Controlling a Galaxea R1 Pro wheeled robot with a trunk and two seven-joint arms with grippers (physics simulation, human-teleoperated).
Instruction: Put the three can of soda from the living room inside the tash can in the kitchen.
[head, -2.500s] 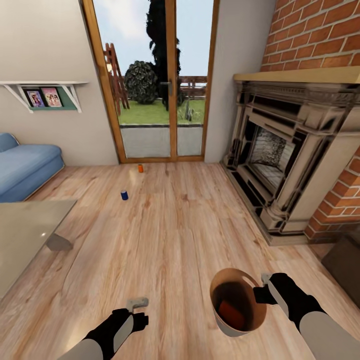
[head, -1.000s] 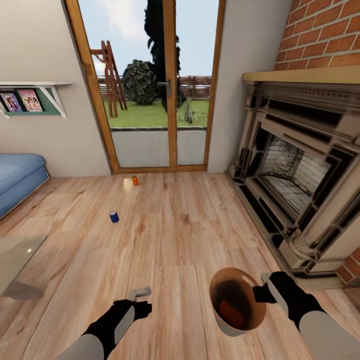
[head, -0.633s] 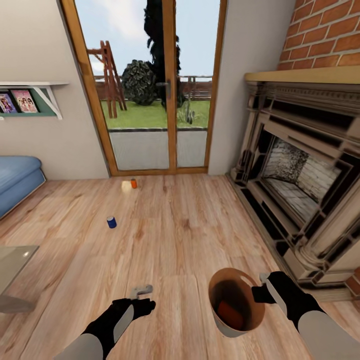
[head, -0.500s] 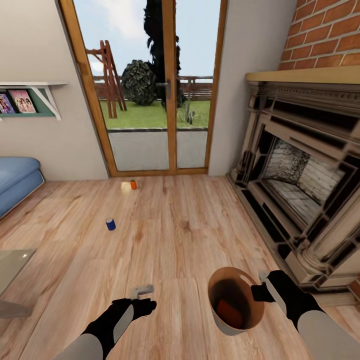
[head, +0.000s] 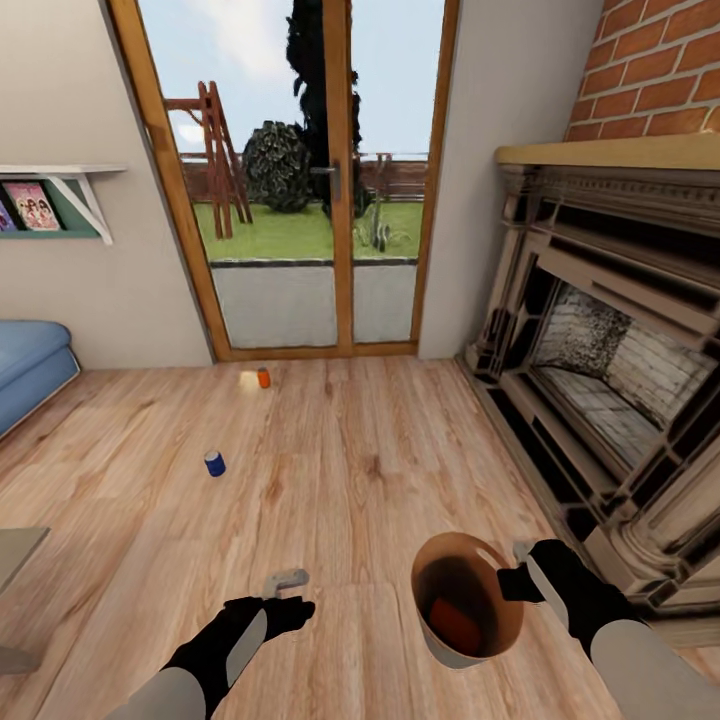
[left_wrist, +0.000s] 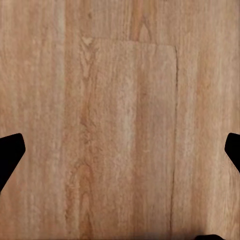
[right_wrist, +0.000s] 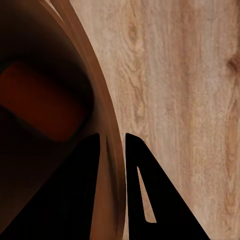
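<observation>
Plank floor lies open between fireplace and sofa; blue can and orange can stand apart. Right end effector pinches the trash can rim; left end effector hangs spread, empty.

Warm, matt wood planks with visible grain cover the floor, and the glass doors at twelve o'clock sit in an orange-toned wooden frame. At two o'clock a rough red brick wall rises above a carved, stone-looking fireplace, while soft blue cloth covers the sofa at nine o'clock. The trash can at five o'clock looks smooth and grey outside with a brown, wood-toned inside and rim, and the right gripper holding it is matt black.
</observation>
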